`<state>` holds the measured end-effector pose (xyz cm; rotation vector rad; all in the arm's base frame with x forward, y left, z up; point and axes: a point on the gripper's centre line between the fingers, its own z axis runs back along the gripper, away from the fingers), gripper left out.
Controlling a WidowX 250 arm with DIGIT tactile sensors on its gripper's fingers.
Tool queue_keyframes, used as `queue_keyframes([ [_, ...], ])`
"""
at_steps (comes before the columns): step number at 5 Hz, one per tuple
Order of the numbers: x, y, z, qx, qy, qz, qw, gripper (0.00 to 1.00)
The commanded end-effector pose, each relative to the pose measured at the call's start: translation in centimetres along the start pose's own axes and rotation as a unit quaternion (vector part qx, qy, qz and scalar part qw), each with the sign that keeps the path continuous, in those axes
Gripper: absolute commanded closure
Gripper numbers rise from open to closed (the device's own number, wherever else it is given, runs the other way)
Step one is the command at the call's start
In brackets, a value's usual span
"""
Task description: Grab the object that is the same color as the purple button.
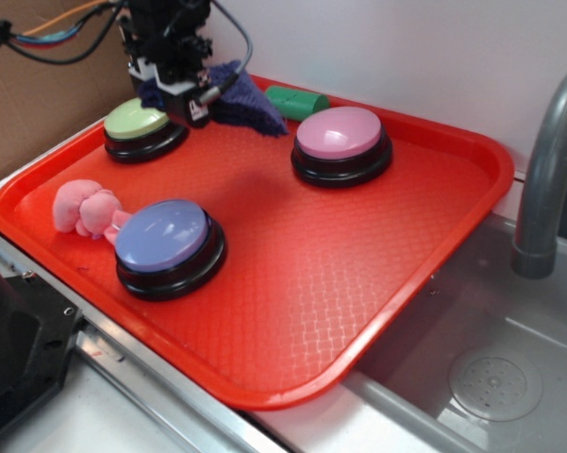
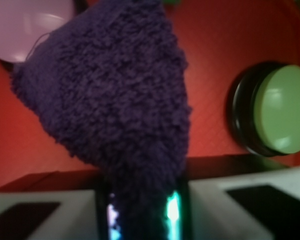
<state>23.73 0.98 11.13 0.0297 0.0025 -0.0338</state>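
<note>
The dark purple knitted cloth [image 2: 110, 95] fills the wrist view, its narrow end pinched between my two fingers at the bottom. From the exterior view it [image 1: 241, 94] hangs beside my gripper [image 1: 184, 99] at the back of the red tray [image 1: 358, 283], lifted off the surface. My gripper [image 2: 142, 212] is shut on the cloth. The purple button [image 1: 163, 236] with its lavender-blue dome stands at the tray's front left, well away from the gripper.
A green-domed button [image 1: 137, 121] sits just left of the gripper, a pink-domed button [image 1: 340, 134] to the right. A green cylinder [image 1: 297, 100] lies at the back rim. A pink plush toy [image 1: 87, 208] lies by the purple button. A sink and faucet [image 1: 547, 160] are right.
</note>
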Motion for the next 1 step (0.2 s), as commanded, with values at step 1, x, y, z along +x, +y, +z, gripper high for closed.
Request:
queue_keyframes([
  [1,0.54,-2.60,4.08,0.015,-0.050,-0.043,0.998,1.00],
])
